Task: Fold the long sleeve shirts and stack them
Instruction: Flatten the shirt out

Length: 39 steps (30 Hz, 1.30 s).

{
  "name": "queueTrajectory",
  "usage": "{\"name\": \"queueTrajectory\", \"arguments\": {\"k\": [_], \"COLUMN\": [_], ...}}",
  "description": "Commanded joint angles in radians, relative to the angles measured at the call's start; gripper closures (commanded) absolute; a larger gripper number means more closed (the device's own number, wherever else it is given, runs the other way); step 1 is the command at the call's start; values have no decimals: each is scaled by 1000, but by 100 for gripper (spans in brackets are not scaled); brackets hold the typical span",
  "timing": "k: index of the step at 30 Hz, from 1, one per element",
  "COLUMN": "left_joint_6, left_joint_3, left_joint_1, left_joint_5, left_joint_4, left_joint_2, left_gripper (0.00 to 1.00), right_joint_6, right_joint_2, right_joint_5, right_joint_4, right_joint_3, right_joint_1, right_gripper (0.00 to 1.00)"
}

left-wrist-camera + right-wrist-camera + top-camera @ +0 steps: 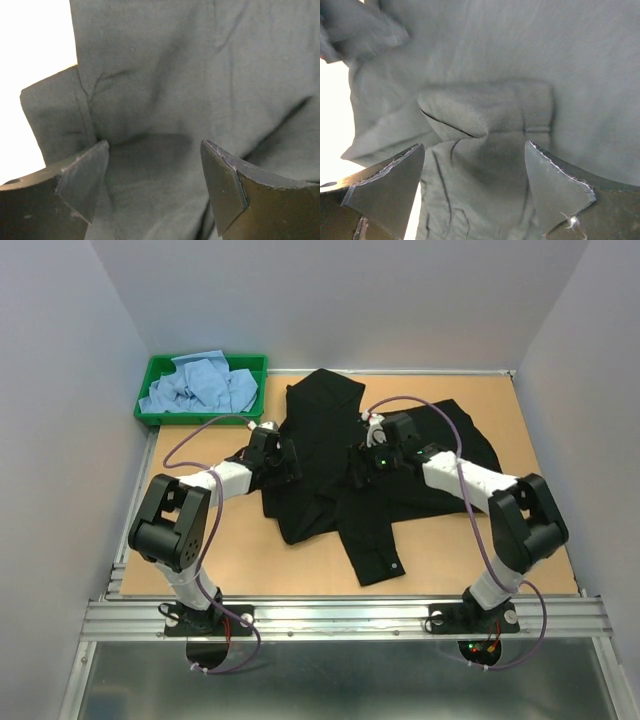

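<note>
TWO ARMS OVER ONE SHIRT: A black shirt (320, 420) lies rumpled across the middle of the table (537, 582), one sleeve (372, 540) trailing toward the near edge with a pale button (395, 566) showing at its end. Both arms reach in over the cloth. The left gripper (278, 455) is low at the shirt's left side and the right gripper (366, 465) is over its centre, the two well apart.

The left wrist view shows the left fingers (82, 175) spread wide, with nothing pinched between them and smooth dark cloth and a stitched seam (85, 115) just beyond. The right wrist view shows the right fingers (555, 190) spread just as wide, with a bunched fold (485, 112) of the same cloth lying loose beyond their tips and neither pad pressing on it.

The blue shirts (200, 385) sit heaped and unfolded in a green tray (255, 362) at the table's far left corner, just beside the black shirt's collar end
</note>
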Motion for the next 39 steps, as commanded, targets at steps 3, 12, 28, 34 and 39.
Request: {"name": "queueTrajectory", "arguments": {"k": [3, 12, 28, 34, 39], "left_joint_6": [24, 40, -87, -142, -151], "left_joint_3": [77, 264, 606, 627, 594], "left_joint_1": [-6, 3, 54, 66, 69], "left_joint_5": [-38, -80, -21, -26, -18], "left_joint_4": [-13, -56, -97, -67, -21], "left_joint_2": [74, 223, 425, 421, 351], "left_gripper": [15, 23, 23, 23, 22], "right_joint_6": [-60, -92, -55, 0, -11], "right_joint_2": [97, -31, -277, -234, -176], "right_joint_5": [10, -31, -261, -341, -390], "right_joint_4": [36, 24, -225, -300, -372], "right_joint_3": [57, -17, -293, -295, -264], "right_joint_1": [40, 76, 187, 211, 221], "right_gripper": [17, 100, 100, 98, 70]}}
